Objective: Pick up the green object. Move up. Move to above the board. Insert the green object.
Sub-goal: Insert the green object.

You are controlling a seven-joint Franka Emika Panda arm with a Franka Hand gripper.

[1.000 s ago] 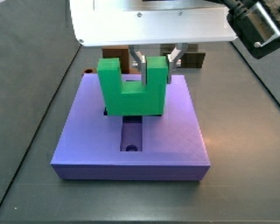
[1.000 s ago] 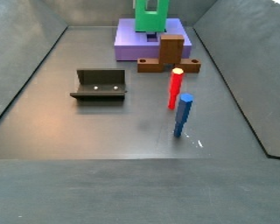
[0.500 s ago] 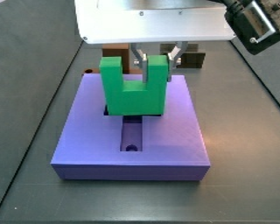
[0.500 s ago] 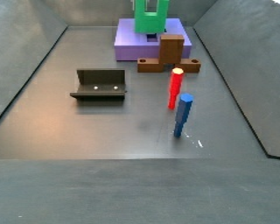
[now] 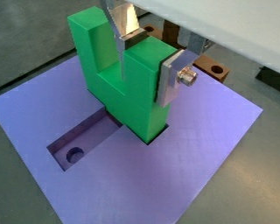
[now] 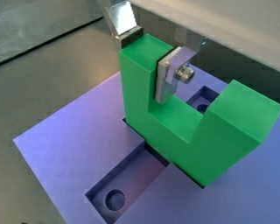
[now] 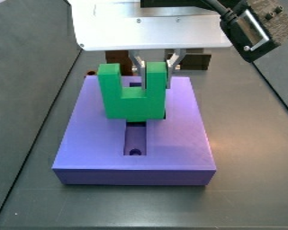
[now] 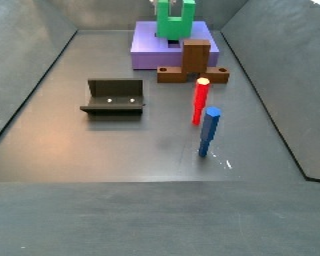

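Note:
The green object (image 7: 132, 93) is a bright green U-shaped block standing prongs up, its base down in the cross-shaped recess of the board (image 7: 93, 144), a lavender-purple slab. It also shows in both wrist views (image 5: 119, 79) (image 6: 184, 114) and in a side view (image 8: 175, 17). My gripper (image 5: 149, 57) is shut on one prong of the green object; its silver fingers (image 6: 171, 74) clamp that prong from both sides. The gripper (image 7: 155, 65) hangs right over the board (image 8: 156, 52). A round hole (image 5: 73, 156) shows in the open part of the recess.
A brown block (image 8: 195, 62) stands just beside the board. A thin red piece (image 8: 200, 100) and a blue piece (image 8: 208, 131) stand upright mid-floor. The dark fixture (image 8: 113, 97) stands to the left. Grey walls ring the floor.
My gripper has moved down with the green object; its base now sits lower, in the board's recess.

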